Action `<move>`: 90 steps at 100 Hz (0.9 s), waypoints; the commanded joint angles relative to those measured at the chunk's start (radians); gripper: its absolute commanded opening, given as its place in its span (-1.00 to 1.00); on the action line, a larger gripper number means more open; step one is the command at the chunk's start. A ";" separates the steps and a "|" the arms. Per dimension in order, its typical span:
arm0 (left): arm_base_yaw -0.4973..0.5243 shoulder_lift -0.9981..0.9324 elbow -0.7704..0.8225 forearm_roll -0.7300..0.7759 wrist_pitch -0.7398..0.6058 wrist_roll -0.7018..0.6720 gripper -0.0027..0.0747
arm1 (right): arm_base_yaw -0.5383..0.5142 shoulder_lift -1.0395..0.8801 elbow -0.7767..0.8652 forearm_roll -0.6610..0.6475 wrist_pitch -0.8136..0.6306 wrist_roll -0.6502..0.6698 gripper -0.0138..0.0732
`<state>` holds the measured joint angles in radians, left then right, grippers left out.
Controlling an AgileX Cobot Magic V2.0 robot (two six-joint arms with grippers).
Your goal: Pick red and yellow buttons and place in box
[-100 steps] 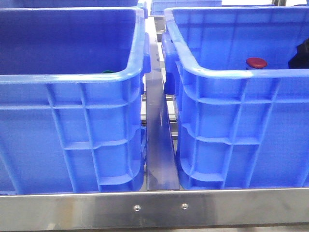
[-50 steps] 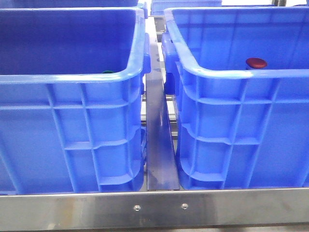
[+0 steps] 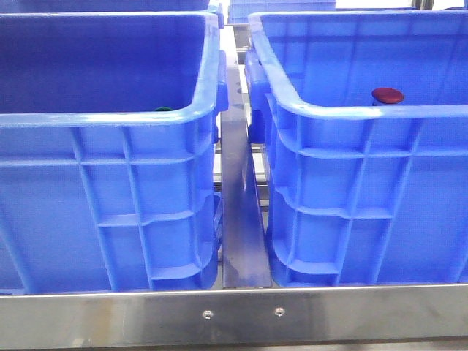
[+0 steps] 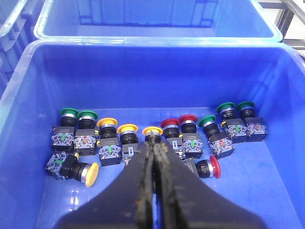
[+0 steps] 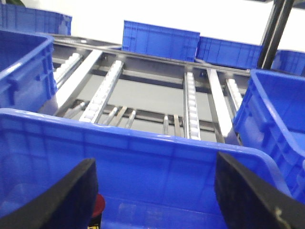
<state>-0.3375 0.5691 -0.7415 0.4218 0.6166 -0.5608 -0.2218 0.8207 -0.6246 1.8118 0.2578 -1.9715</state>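
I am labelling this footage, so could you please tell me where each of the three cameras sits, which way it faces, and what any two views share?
Front view: low before the metal rack rail, facing forward at two big blue plastic crates; no robot parts show.
Left wrist view: above a crate, looking down on red, yellow and green push-buttons; the shut left gripper shows.
Right wrist view: over a crate rim, facing the roller conveyor; the open right gripper shows.
Shared: front and right wrist views both show a red-capped button.

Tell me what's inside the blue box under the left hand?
Inside the blue box lie push-buttons with green, yellow and red caps. The shut left hand covers part of one yellow button.
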 commanded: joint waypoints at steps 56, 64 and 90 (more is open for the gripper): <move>0.003 0.001 -0.027 0.008 -0.072 -0.010 -0.98 | -0.002 -0.229 0.087 0.123 0.088 0.013 -0.88; 0.003 0.001 -0.027 0.008 -0.072 -0.010 -0.98 | -0.002 -0.229 0.087 0.123 0.089 0.013 -0.88; 0.003 0.001 -0.027 0.008 -0.072 -0.010 -0.98 | -0.002 -0.229 0.087 0.123 0.091 0.013 -0.88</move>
<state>-0.3375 0.5691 -0.7415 0.4202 0.6166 -0.5608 -0.2218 0.5959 -0.5096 1.8098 0.3137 -1.9583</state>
